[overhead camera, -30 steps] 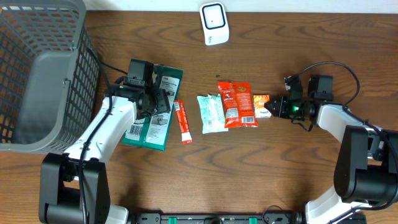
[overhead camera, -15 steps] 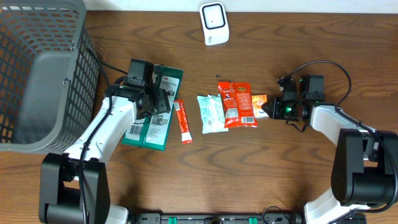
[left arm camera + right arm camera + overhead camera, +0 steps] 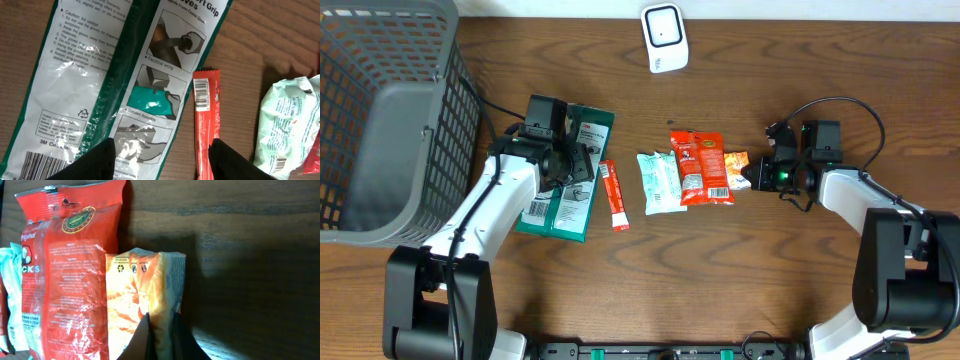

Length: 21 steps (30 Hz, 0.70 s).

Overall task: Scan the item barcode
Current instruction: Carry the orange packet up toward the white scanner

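My right gripper point(image 3: 159, 330) is pinched tight on the right end of the small orange packet point(image 3: 142, 280), just right of the red snack bag point(image 3: 75, 270); the packet looks light, soft, crinkly and perhaps slippery, so its crimped seam suits the grip, while my left gripper point(image 3: 162, 160) hangs open and empty

**Left arm** point(image 3: 490, 205): reaches from its base at the near left edge of the desk point(image 3: 720, 290), forward and inward. The white forearm link is angled toward the centre.

**Left end effector** point(image 3: 162, 160): faces down at the desk. Its two black fingers point(image 3: 97, 160) stand wide apart, and nothing is gripped between them.

**Right arm** point(image 3: 855, 190): reaches forward from its base at the near right edge, then bends inward. The forearm lies low and points left.

**Right end effector** point(image 3: 161, 330): fingers point(image 3: 145, 337) are pressed together, pinching the right edge of an orange packet point(image 3: 135, 285). The fingertips lie close to the desk surface.
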### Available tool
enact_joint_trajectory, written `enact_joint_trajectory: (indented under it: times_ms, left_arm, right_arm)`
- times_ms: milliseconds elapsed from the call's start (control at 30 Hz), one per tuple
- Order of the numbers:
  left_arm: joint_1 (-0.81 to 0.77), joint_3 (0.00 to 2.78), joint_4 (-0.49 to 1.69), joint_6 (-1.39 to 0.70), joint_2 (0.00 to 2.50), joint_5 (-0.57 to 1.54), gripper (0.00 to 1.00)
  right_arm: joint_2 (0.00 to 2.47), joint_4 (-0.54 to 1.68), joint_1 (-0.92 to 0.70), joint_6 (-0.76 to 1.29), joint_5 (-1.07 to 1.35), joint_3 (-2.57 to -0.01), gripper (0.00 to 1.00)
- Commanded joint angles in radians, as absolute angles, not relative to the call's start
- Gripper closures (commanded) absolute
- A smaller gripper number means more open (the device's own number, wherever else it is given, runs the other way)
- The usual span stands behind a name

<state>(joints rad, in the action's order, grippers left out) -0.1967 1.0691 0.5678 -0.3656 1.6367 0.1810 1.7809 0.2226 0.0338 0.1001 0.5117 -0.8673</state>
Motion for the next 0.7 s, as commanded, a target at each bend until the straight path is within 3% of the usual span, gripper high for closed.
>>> enact_joint_trajectory:
  times_ms: [0,267,367,500,667]
  left_arm:
    - [-0.196,1.062,0.569,-0.359,1.646,0.183,0.39]
    - [-0.196,1.062,0.562,-0.359,1.646,0.176,0.39]
    - [-0.195,1.062,0.563,-0.359,1.646,0.03,0.39]
    - [-0.18,1.06,0.566,-0.36,1.647,-0.016,0.67]
    - [-0.18,1.029,0.533,-0.371,1.648,-0.175,0.76]
  right_arm:
    - [1.7,0.259,0.039,0.096,0.493,-0.873,0.99]
    - [1.389,0.525,0.039,0.127,0.342,-0.973,0.99]
    - [1.359,0.709,0.038,0.126,0.323,-1.105,0.99]
    - [1.359,0.9,0.027,0.126,0.267,-1.279,0.99]
    - [1.36,0.918,-0.011,0.126,0.247,-1.312,0.99]
